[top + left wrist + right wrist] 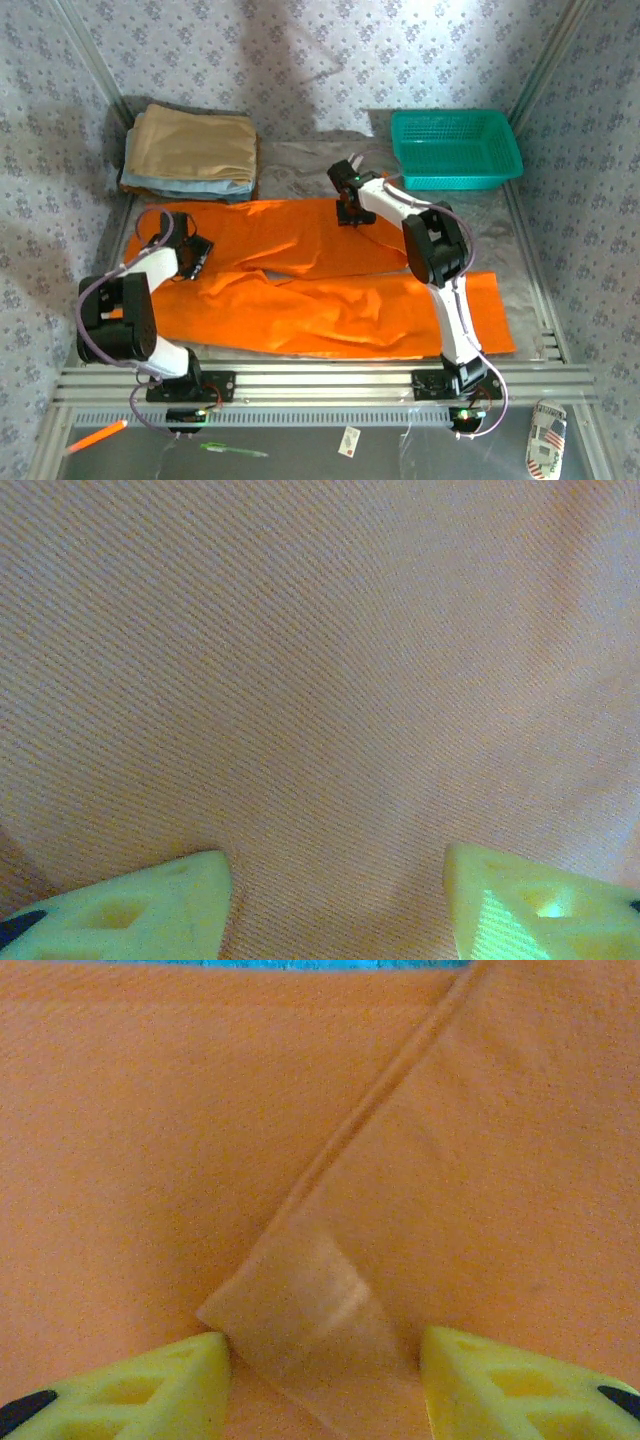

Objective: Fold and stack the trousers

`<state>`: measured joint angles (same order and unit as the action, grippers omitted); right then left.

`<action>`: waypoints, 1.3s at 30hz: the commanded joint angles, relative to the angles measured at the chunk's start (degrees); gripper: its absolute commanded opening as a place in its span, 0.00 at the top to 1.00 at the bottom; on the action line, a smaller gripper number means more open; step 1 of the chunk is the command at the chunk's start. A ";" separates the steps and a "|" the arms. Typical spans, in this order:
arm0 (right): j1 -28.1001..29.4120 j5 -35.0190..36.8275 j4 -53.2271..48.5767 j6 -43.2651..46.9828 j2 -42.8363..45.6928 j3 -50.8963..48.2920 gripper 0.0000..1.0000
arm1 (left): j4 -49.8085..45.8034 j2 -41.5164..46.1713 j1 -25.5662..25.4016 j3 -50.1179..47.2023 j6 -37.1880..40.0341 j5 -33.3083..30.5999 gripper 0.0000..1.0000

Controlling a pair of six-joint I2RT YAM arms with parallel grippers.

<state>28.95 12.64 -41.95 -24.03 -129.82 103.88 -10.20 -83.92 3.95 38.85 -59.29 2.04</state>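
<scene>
Orange fabric covers most of the table (300, 165). The trousers (330, 315) are spread flat, with the waist to the left and both legs running right. The near leg reaches furthest right, and the far leg ends short of it.

The left gripper (192, 258) is set low over the waist end. Its jaws are held apart, and plain, unwrinkled weave lies between the fingertips (150, 905); nothing is pinched. It is judged to be placed there to steady or take up that end, so that both ends can be handled together.

Further back, the right gripper (350, 208) is lowered onto the far leg. Its jaws are also parted, moderately wide, and a turned-over corner of cloth lies loose between the fingertips (500, 1380), unclamped. That corner is judged to be the handhold for unfolding the far leg.

At the far left, a tan folded cloth (195, 145) is laid on a light blue folded cloth (190, 187); this is presumably the stack meant to receive the trousers. A teal basket (458, 182) stands at the far right, apart from the trousers.
</scene>
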 commanded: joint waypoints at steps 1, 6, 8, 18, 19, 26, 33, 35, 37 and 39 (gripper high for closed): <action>-0.83 0.92 -3.50 1.83 -2.64 4.15 0.64 | -3.33 -0.10 1.58 -3.02 -0.10 -1.98 0.40; -0.83 2.76 -3.14 1.29 0.57 2.61 0.92 | -4.43 1.02 2.46 -4.14 0.57 -1.69 0.40; -0.89 3.45 -2.94 0.71 3.06 0.86 0.92 | -5.18 1.82 2.98 -4.31 0.75 -2.03 0.40; -13.10 3.76 -1.01 -4.94 29.44 -19.95 0.95 | -10.33 7.86 5.02 -4.05 2.89 -2.61 0.40; -15.14 2.59 -0.63 -5.32 32.30 -22.53 0.95 | -11.24 9.04 5.05 -3.96 3.19 -3.20 0.40; -31.14 1.09 2.65 -8.47 43.93 -43.66 0.77 | -12.78 14.30 4.96 -5.07 5.07 -1.32 0.37; -37.35 1.30 2.13 -9.08 50.84 -46.60 0.47 | -14.75 14.08 4.34 -2.38 9.95 4.76 0.32; -33.67 3.61 1.55 -10.77 53.58 -46.84 0.45 | -16.05 15.30 4.25 -1.35 10.16 4.81 0.31; -29.90 2.01 3.93 -11.24 53.90 -47.48 0.46 | -15.96 16.39 4.19 -1.01 9.56 4.70 0.30; -26.53 0.89 5.49 -11.56 51.10 -46.92 0.53 | -15.40 16.54 3.98 -0.52 8.67 4.67 0.29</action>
<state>-0.84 14.15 -38.00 -33.58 -76.36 56.58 -24.36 -68.95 8.43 35.57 -51.00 5.56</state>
